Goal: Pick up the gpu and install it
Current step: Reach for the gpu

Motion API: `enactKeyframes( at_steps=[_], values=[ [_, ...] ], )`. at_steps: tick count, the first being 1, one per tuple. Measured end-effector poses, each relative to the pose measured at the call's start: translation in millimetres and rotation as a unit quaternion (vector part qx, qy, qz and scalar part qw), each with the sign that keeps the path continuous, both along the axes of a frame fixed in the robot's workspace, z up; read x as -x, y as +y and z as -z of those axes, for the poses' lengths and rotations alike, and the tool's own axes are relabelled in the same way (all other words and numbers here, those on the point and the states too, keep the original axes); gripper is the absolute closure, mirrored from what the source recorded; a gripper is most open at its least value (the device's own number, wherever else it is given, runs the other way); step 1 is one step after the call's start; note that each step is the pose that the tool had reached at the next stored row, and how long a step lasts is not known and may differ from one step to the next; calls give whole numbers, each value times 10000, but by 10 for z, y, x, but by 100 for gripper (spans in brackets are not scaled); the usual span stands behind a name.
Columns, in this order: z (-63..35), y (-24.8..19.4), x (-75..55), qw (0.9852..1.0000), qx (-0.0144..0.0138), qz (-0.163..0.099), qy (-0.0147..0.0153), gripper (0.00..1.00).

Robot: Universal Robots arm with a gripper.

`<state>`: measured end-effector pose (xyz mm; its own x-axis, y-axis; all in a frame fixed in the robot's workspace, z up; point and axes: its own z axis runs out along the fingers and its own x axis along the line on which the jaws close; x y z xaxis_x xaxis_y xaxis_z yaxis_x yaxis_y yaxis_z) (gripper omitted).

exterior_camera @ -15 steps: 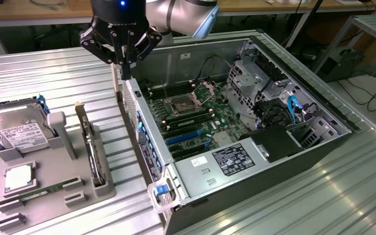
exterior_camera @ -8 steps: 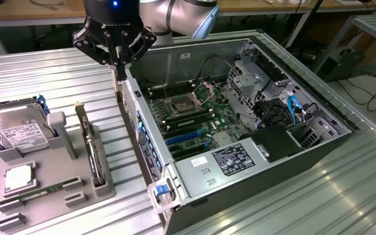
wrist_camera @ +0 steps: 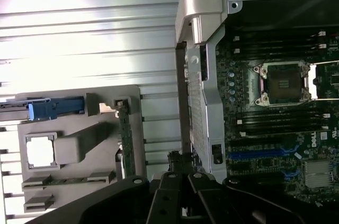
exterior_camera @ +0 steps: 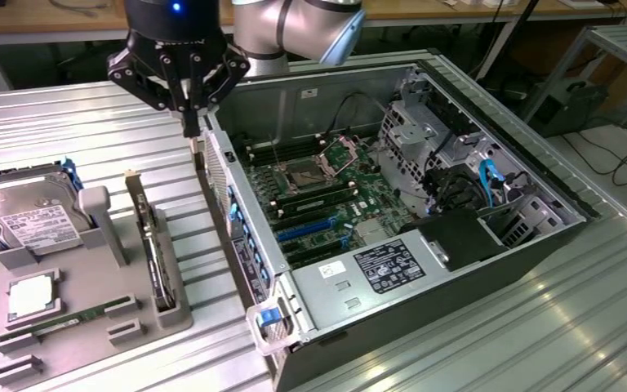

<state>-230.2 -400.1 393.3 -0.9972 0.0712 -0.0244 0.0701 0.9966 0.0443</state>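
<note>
Our gripper (exterior_camera: 190, 129) hangs closed and empty beside the case wall (exterior_camera: 219, 167), apart from the gpu (exterior_camera: 153, 245), so descending unopened we could jab the card or strike metal.

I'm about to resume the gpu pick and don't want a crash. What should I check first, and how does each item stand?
1. The gpu seated on edge in the tray: ok.
2. The gripper free of any part: ok, it holds nothing.
3. Jaws open for a grasp: not ok, shut.
4. The gripper above the gpu: not ok, it hangs by the rear wall of the case, beside the tray.
5. The blue slots free: ok, no card in them.
6. Gap between the gripper and the case wall: cannot tell.
</note>
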Motion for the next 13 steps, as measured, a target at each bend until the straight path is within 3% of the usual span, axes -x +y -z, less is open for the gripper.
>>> enactKeyframes(
  at_steps=[13],
  values=[
    [1, -38, 184, 10000, 0, 1, 0, 89]
  ],
)
